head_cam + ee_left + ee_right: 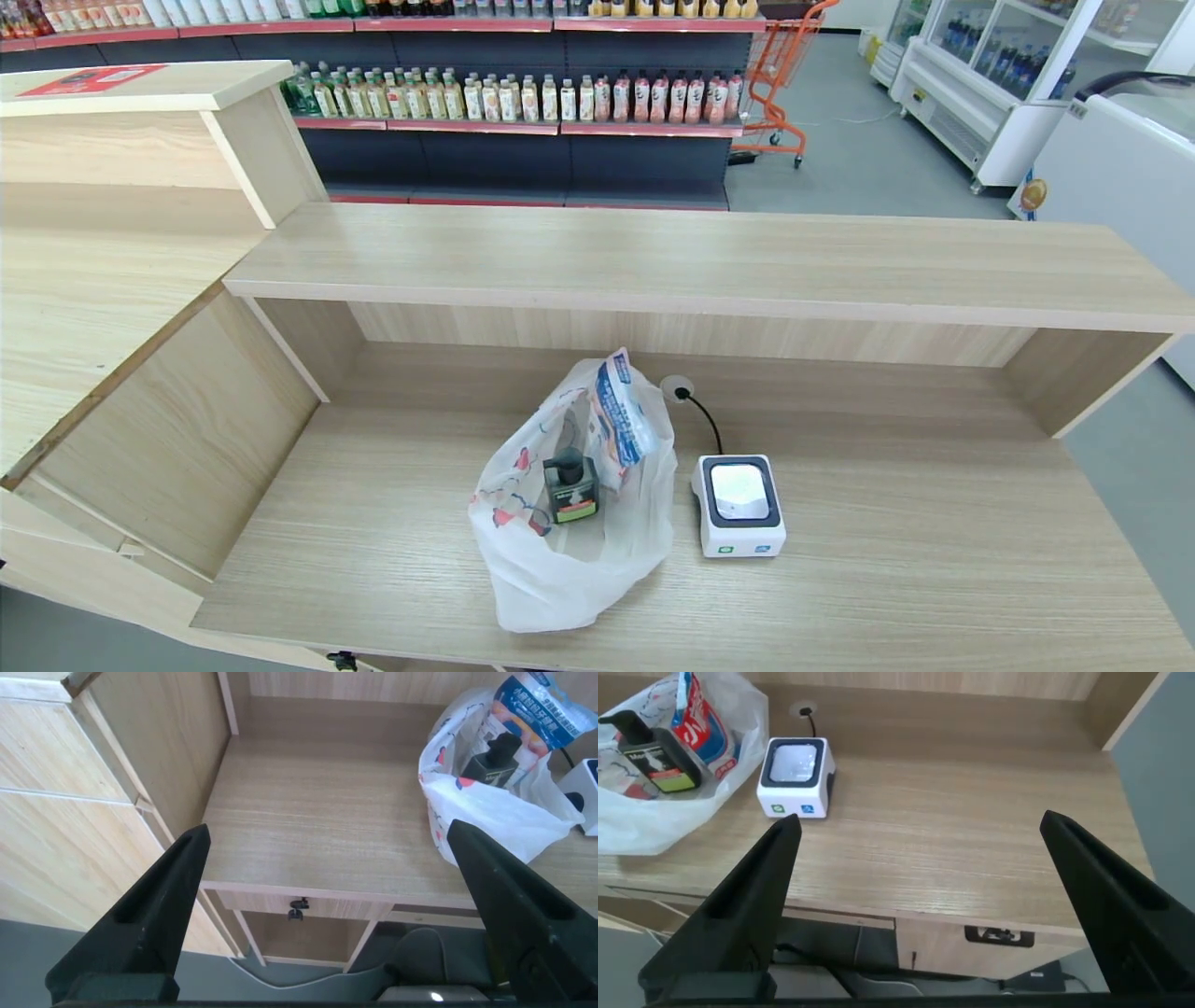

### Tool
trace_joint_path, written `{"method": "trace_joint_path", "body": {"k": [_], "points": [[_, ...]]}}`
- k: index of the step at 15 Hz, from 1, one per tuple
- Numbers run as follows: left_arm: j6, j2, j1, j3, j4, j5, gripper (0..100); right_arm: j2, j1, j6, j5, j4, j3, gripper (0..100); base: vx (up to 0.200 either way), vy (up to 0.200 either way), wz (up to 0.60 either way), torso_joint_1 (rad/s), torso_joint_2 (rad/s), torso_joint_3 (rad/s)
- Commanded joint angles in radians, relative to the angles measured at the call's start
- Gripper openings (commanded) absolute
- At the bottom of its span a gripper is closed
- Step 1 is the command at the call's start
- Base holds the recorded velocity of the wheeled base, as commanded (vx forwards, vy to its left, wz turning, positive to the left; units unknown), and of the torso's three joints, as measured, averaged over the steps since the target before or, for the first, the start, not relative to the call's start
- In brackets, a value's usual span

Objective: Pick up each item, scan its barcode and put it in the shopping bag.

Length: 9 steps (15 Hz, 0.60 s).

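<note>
A white plastic shopping bag (569, 551) sits on the wooden counter (887, 569), holding a dark pump bottle (569, 485) and a blue-and-white packet (618, 411). A white barcode scanner (739, 504) stands right beside the bag. My left gripper (327, 905) hangs open above the counter's near left edge, with the bag (486, 812), the bottle (495, 756) and the packet (537, 714) ahead of it. My right gripper (924, 905) is open off the counter's near right edge, with the scanner (794, 775), the bag (654, 821) and the bottle (659, 761) in view. Both grippers hold nothing.
A raised wooden shelf (709, 261) runs along the back of the counter, with side panels left and right. A black cable (705, 420) leads from the scanner to a hole in the counter. Store shelves of bottles (523, 93) stand beyond.
</note>
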<state>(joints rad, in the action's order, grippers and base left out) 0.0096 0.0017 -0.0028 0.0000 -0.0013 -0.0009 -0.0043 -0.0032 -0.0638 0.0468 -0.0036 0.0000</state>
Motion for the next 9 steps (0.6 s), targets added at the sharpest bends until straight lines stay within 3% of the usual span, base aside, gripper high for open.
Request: {"method": "trace_joint_path", "body": {"k": [1,5,9], "points": [[0.006,0.000,0.001,0.000,0.000,0.001,100,0.004,0.000,-0.002,0.001,0.001,0.000,100,0.000,-0.200,0.00,-0.002,0.00,0.002],[0.004,0.000,0.000,0.000,0.000,0.001,100,0.004,0.000,-0.007,0.001,0.002,0.000,100,0.000,-0.200,0.00,0.008,0.00,0.002],[0.001,0.000,0.000,0.000,0.000,0.001,100,0.004,0.000,0.002,-0.001,0.002,0.000,100,0.000,0.000,0.00,0.000,0.00,0.000]]}}
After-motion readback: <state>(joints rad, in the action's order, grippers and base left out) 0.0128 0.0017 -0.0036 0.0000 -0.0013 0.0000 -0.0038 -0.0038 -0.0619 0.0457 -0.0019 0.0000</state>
